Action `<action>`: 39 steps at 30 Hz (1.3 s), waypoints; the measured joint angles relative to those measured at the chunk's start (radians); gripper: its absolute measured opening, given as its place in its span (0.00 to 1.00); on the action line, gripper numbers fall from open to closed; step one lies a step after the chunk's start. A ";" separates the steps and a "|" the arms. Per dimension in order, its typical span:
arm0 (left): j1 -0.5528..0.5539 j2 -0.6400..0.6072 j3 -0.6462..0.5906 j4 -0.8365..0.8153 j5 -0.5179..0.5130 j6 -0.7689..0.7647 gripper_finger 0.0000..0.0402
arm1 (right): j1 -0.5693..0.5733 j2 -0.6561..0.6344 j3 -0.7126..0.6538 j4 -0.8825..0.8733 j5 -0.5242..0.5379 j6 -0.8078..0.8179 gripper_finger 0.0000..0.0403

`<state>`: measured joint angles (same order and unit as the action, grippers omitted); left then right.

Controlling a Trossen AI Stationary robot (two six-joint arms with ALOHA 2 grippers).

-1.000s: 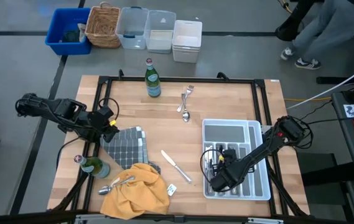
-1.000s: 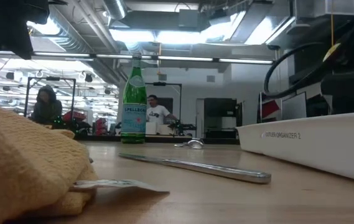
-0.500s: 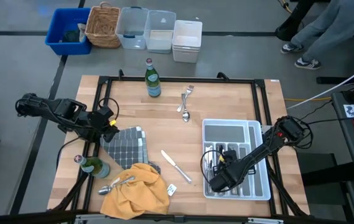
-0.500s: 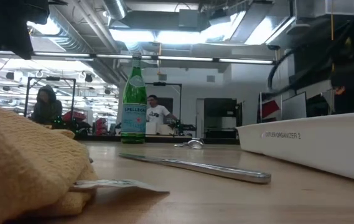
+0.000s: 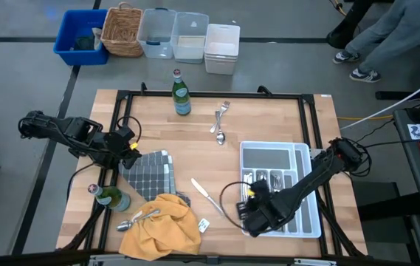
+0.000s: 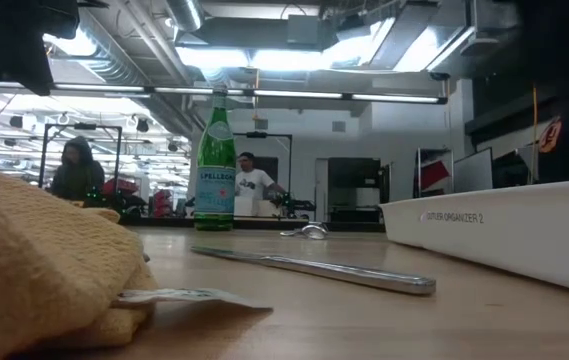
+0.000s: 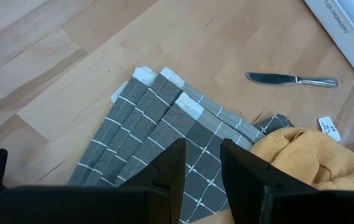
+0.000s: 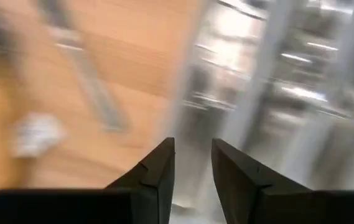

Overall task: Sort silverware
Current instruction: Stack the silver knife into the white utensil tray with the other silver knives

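Silverware: knife [image 5: 208, 197] loose mid tabletop [image 5: 269, 118], fork+spoon [image 5: 220, 124] nr bottle [image 5: 181, 94], more in tray [image 5: 307, 222] | R end effector [image 5: 248, 214] at tray's near-left corner, narrow gap, empty | L end effector [image 5: 132, 145] over grey cloth [image 5: 150, 174], narrow, empty

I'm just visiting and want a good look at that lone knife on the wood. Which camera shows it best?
The left wrist view: the knife lies sharp and whole, beside the yellow cloth. The high view shows the knife small, between cloth and white tray. The low view sees it edge-on; the right wrist view blurs it.
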<state>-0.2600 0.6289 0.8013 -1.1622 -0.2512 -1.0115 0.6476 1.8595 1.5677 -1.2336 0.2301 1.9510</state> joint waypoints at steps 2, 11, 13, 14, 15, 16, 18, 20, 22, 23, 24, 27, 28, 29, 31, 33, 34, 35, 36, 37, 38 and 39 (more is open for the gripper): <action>0.000 0.000 0.000 0.000 0.000 -0.001 0.22 | 0.000 0.004 0.000 0.122 0.102 -0.030 0.26; 0.000 0.000 0.000 0.000 0.000 -0.002 0.22 | -0.073 0.124 0.001 0.598 0.193 -0.476 0.26; 0.000 0.000 0.000 0.000 0.000 -0.002 0.22 | -0.103 0.152 0.001 0.656 0.157 -0.552 0.26; 0.000 0.000 0.000 0.000 0.000 -0.002 0.22 | -0.120 0.165 0.001 0.670 0.134 -0.577 0.26; 0.000 0.000 0.000 0.000 0.000 -0.002 0.22 | -0.137 0.177 0.001 0.679 0.111 -0.596 0.26; 0.000 0.000 0.000 0.000 0.000 -0.002 0.22 | -0.153 0.188 0.000 0.687 0.087 -0.607 0.26; 0.000 0.000 0.000 0.000 0.000 -0.002 0.22 | -0.186 0.208 0.000 0.691 0.040 -0.630 0.26; 0.000 0.000 0.000 0.000 0.000 -0.002 0.22 | -0.214 0.229 0.000 0.692 0.002 -0.659 0.26; 0.000 0.000 0.000 0.000 0.000 -0.002 0.22 | -0.237 0.249 0.000 0.693 -0.032 -0.699 0.26; 0.000 0.000 0.000 0.000 0.000 -0.002 0.22 | -0.245 0.258 0.000 0.696 -0.051 -0.717 0.26; 0.000 0.000 0.000 0.000 0.000 -0.002 0.22 | -0.252 0.265 0.000 0.701 -0.067 -0.734 0.26; 0.000 0.000 0.000 0.000 0.000 -0.009 0.22 | -0.264 0.278 0.000 0.706 -0.091 -0.777 0.26; 0.000 0.000 0.000 0.000 0.000 -0.009 0.22 | -0.264 0.281 0.000 0.708 -0.092 -0.784 0.26; 0.000 0.000 0.000 0.000 0.000 -0.010 0.22 | -0.265 0.282 0.000 0.707 -0.091 -0.789 0.26; 0.000 0.000 0.000 0.000 0.000 -0.010 0.22 | -0.265 0.282 0.000 0.706 -0.083 -0.808 0.26; 0.000 0.000 0.000 0.000 0.000 -0.010 0.22 | -0.264 0.282 0.000 0.707 -0.068 -0.821 0.26; 0.000 0.000 0.000 0.000 0.000 -0.010 0.22 | -0.264 0.282 0.000 0.707 -0.063 -0.831 0.26; 0.000 0.000 0.000 0.000 0.000 -0.010 0.22 | -0.264 0.282 0.000 0.707 -0.057 -0.836 0.26; 0.000 0.000 0.000 0.000 0.000 -0.010 0.22 | -0.264 0.282 0.000 0.708 -0.056 -0.843 0.26; 0.000 0.000 0.000 0.000 0.000 -0.010 0.22 | -0.264 0.284 0.000 0.710 -0.056 -0.855 0.26; 0.000 0.000 0.000 0.000 0.000 -0.010 0.22 | -0.264 0.289 0.001 0.714 -0.055 -0.862 0.26; 0.000 0.000 0.000 0.000 0.000 -0.010 0.22 | -0.264 0.296 0.001 0.715 -0.055 -0.868 0.26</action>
<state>-0.2600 0.6289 0.8013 -1.1622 -0.2508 -1.0214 0.3834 2.1556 1.5684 -0.5190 0.1753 1.0833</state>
